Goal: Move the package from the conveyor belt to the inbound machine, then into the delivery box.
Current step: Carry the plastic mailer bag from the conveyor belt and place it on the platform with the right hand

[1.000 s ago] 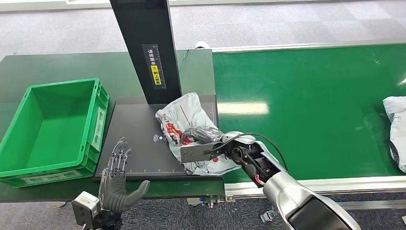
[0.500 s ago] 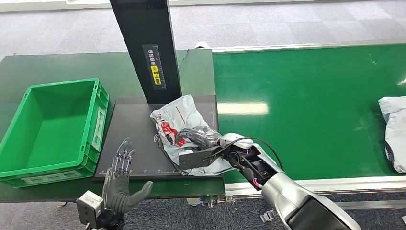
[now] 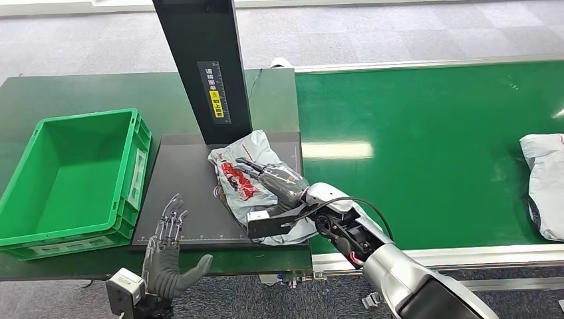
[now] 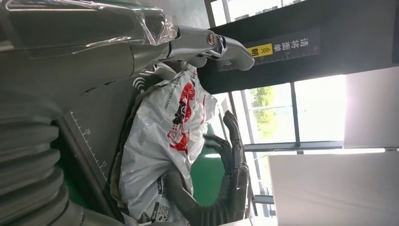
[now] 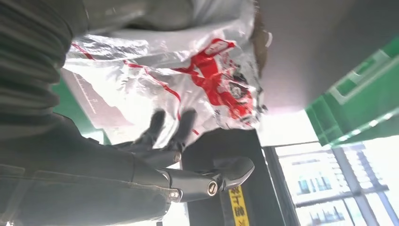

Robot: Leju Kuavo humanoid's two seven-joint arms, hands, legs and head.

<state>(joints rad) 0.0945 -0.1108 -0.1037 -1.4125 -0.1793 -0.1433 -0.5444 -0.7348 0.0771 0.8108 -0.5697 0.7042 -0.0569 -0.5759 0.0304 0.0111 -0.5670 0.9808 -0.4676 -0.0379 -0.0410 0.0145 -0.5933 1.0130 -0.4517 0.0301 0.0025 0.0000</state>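
Conveyor belt (image 3: 432, 146) occupies the robot's right; a second white parcel (image 3: 545, 183) lies at its far right edge. Dark-green bench (image 3: 86, 93) carries the inbound machine, a black plate (image 3: 189, 193) under a black column (image 3: 199, 60). Delivery box (image 3: 66, 179), a green crate, stands just left of the plate and holds nothing. Package (image 3: 249, 183), a white printed bag, lies on the plate's right half, long axis running diagonally. Right hand (image 3: 276, 183) lifts away from it, fingers spread over the top. Left hand (image 3: 166, 256) hovers open at the plate's near edge, between package and box.
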